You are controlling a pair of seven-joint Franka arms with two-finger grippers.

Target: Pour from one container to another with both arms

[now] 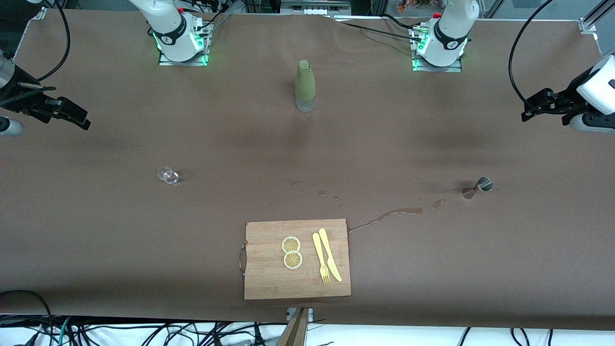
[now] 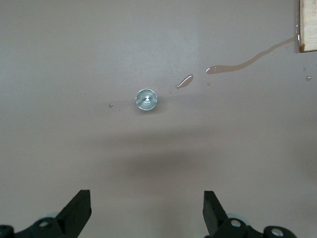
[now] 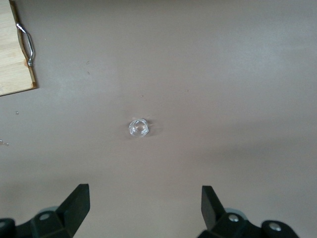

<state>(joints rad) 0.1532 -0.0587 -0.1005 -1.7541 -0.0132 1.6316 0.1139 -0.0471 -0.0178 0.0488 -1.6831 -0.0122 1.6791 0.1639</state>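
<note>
You have two arms in play, and both wait raised at the ends of the brown surface point(image 1: 96, 216). The left hand point(image 2: 147, 213) hangs over the surface toward the left arm's end, its two fingers spread wide with nothing between them. The right hand point(image 3: 144, 210) hangs over the surface toward the right arm's end, likewise spread wide and holding nothing.

Count three vessels on the surface. One small steel cup point(image 1: 483, 184) stands toward the left arm's end; the left wrist view looks straight down into it point(image 2: 146, 99). One small clear glass point(image 1: 167, 175) stands toward the right arm's end, seen from above in the right wrist view point(image 3: 139, 127). One bottle in a green sleeve point(image 1: 305, 85) stands upright midway between the two bases, farther from the front camera than both the cup and the glass.

One wooden cutting board point(image 1: 269, 278) lies nearest the front camera, with a metal handle on the edge toward the right arm's end. On it you see two lemon slices point(image 1: 291, 252) touching each other, plus one yellow knife point(image 1: 330, 253) and one yellow fork point(image 1: 320, 258) lying side by side.

A thin spilled streak point(image 1: 389, 215) runs from the board's corner toward the steel cup, with several small droplets nearby.
</note>
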